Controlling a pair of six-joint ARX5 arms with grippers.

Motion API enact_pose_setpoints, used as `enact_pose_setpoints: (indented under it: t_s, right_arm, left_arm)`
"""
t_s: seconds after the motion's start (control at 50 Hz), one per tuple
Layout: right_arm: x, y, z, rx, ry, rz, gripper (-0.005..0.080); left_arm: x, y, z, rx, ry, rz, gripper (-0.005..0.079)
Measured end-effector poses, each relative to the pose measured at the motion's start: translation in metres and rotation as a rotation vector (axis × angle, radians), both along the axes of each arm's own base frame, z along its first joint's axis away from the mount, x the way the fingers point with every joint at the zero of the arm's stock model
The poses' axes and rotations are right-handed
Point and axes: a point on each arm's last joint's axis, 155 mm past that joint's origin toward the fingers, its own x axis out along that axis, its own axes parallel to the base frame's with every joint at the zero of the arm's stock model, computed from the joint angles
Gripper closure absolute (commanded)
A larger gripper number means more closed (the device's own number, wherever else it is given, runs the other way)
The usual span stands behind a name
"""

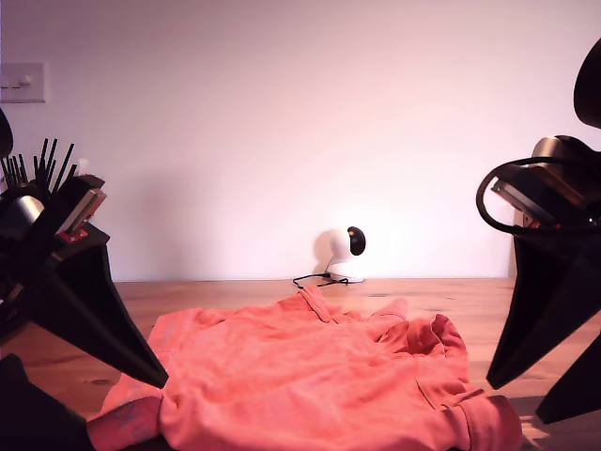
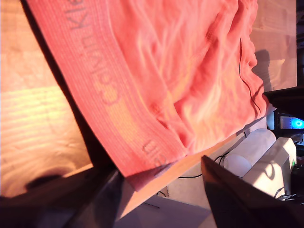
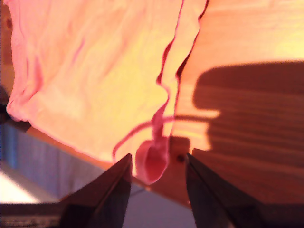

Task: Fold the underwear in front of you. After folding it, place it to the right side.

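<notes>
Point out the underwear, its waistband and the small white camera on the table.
underwear [image 1: 310, 376], exterior view, on the middle of the spread fabric.
waistband [image 2: 109, 95], first wrist view, on the lettered band.
white camera [image 1: 340, 252], exterior view, on its round white body.

The underwear [image 1: 310, 376] is lying spread and rumpled on the wooden table, its coral-orange cloth bunching into folds toward the exterior view's right. Its wide matching waistband [image 2: 111, 95] is showing faint lettering in the first wrist view and reaching to the table's edge. In the second wrist view a hemmed corner [image 3: 153, 164] is curling over the table's edge.
</notes>
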Motion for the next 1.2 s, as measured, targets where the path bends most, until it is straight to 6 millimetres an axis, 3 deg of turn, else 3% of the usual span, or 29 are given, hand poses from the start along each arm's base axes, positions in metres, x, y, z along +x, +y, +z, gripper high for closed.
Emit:
enact_pose_setpoints:
  t_s: [0.36,1.2]
  right_arm:
    - [-0.002,0.000,-0.006,-0.006,0.024,0.002,0.0434]
    - [-0.001,0.025,-0.013,0.075,0.082,0.038,0.0434]
  left_arm:
    - [0.000,0.000,0.000,0.000,0.000,0.000,0.0283]
    - [-0.001,0.000,0.000,-0.002,0.002,-0.003,0.0283]
